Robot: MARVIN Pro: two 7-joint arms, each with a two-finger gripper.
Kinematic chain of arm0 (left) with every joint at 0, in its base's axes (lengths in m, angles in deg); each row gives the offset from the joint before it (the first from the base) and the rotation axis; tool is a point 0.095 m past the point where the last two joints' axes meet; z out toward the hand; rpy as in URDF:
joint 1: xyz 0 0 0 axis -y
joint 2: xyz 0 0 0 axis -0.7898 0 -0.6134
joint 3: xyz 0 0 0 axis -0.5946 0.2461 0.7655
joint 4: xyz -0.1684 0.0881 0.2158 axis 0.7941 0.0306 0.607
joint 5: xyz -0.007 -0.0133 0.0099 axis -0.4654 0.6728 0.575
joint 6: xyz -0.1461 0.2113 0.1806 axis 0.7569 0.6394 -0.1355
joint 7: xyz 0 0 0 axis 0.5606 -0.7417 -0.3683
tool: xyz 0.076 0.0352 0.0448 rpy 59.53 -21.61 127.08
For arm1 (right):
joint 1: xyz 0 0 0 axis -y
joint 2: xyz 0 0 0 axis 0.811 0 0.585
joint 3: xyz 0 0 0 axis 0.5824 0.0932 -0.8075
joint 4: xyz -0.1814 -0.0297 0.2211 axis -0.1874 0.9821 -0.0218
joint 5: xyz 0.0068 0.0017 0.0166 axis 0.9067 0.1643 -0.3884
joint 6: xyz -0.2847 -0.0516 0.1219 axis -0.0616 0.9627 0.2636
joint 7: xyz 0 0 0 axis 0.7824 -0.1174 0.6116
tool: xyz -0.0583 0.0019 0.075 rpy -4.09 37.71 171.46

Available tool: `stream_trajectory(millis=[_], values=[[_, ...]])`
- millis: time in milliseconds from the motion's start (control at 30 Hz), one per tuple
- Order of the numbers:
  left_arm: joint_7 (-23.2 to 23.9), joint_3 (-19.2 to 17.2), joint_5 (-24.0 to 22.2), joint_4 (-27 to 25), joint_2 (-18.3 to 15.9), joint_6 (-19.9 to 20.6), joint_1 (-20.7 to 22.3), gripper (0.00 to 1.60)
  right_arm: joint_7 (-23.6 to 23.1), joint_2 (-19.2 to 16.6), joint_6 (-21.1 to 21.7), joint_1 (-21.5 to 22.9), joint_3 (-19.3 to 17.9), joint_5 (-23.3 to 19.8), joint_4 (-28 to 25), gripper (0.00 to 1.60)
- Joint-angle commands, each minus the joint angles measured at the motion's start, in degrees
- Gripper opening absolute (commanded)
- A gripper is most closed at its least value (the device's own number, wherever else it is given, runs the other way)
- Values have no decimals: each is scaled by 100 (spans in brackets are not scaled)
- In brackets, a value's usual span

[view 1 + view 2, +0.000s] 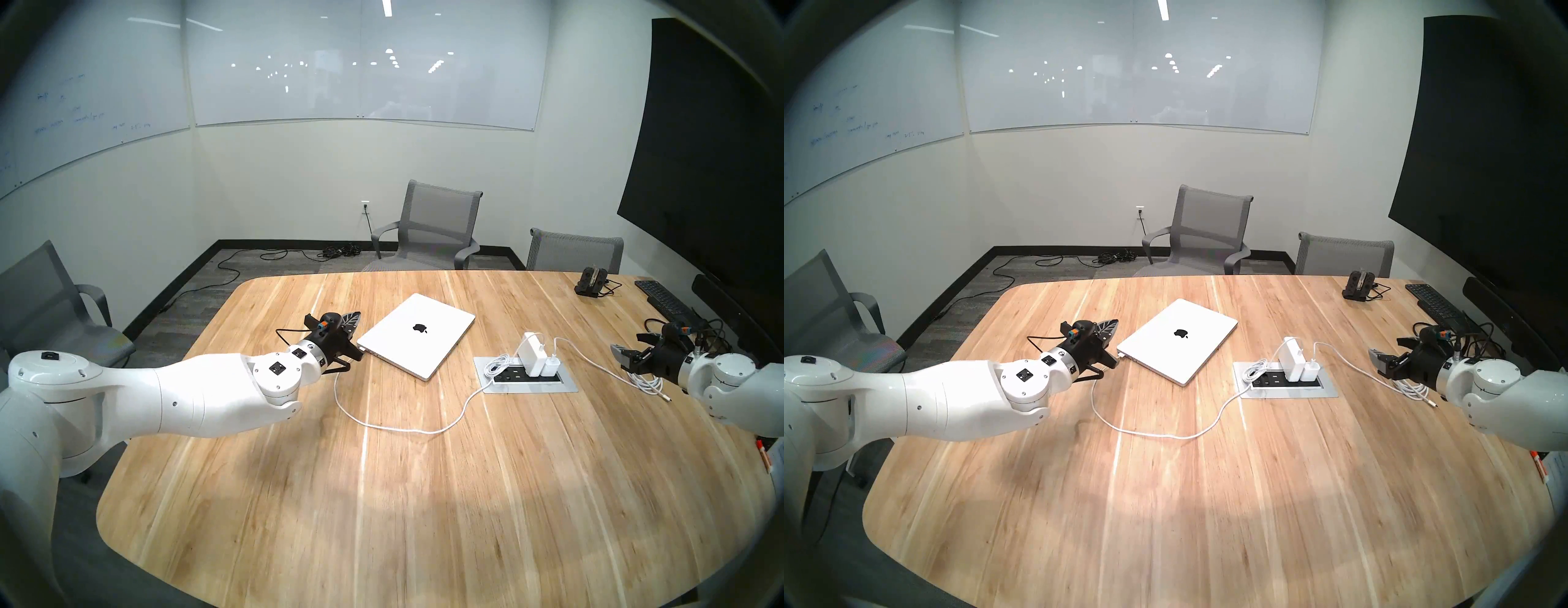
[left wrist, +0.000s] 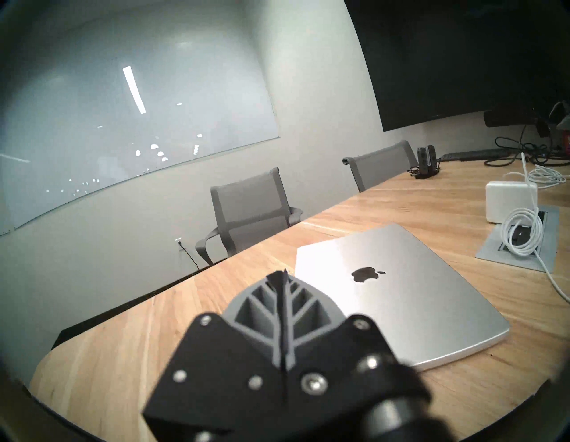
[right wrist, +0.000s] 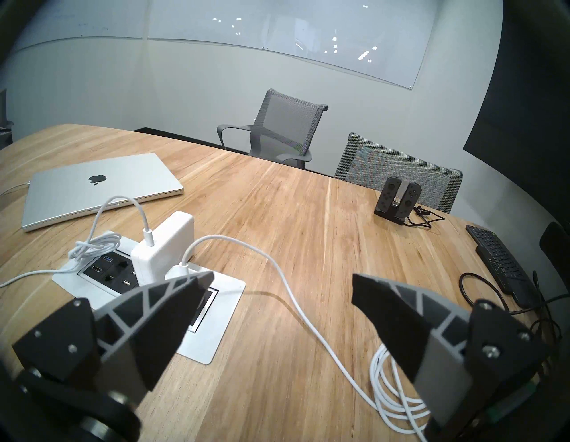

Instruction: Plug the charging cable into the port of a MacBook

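Observation:
The closed silver MacBook (image 1: 418, 335) lies at the middle of the wooden table, also in the left wrist view (image 2: 401, 293) and the right wrist view (image 3: 101, 185). The white charging cable (image 1: 407, 431) loops from the large power brick (image 1: 533, 354) to a connector (image 1: 362, 348) sitting against the laptop's near-left edge. The port is hidden behind it. My left gripper (image 1: 359, 315) is shut with nothing between its fingers (image 2: 271, 311), just left of that corner. My right gripper (image 1: 632, 346) is open and empty at the far right, its fingers (image 3: 172, 296) spread above the table.
A grey outlet panel (image 1: 566, 387) holds the power brick and a smaller charger (image 1: 550, 366). That charger's white cable lies coiled (image 1: 645, 384) under my right gripper. A black keyboard (image 1: 664, 299), a controller dock (image 1: 589, 282) and dark cables sit at the back right. Chairs (image 1: 437, 229) surround the table.

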Motion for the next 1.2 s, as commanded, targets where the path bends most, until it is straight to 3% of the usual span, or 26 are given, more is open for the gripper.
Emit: stream_trajectory(millis=[0, 133, 233, 333, 467, 600, 700, 900, 1167], values=[[-371, -233, -19, -153, -227, -122, 161, 160, -12, -13, -32, 76, -59, 13, -12, 160], [-709, -278, -29, -324, -371, -100, 151, 160, -13, -13, -32, 77, -59, 13, -12, 160], [-928, -269, 191, -334, -418, -365, 89, 160, -13, -13, -33, 78, -57, 13, -12, 160], [-1187, -307, 150, -438, -426, -377, 46, 160, -14, -13, -34, 82, -54, 14, -12, 160], [-1350, -221, 266, -629, -445, -145, 102, 160, -14, -13, -35, 88, -48, 14, -13, 160], [-1569, -34, 645, -869, -377, 384, 261, 160, -13, -13, -33, 79, -57, 13, -12, 160], [-1750, 42, 918, -1135, -334, 513, 280, 160, -12, -13, -31, 75, -60, 12, -12, 160], [-2071, 140, 1307, -1732, -296, 530, 212, 160, -9, -10, -30, 71, -61, 8, -10, 160], [-2756, 357, 1944, -2542, -664, 547, 0, 160, -9, -9, -30, 69, -61, 7, -10, 160]])
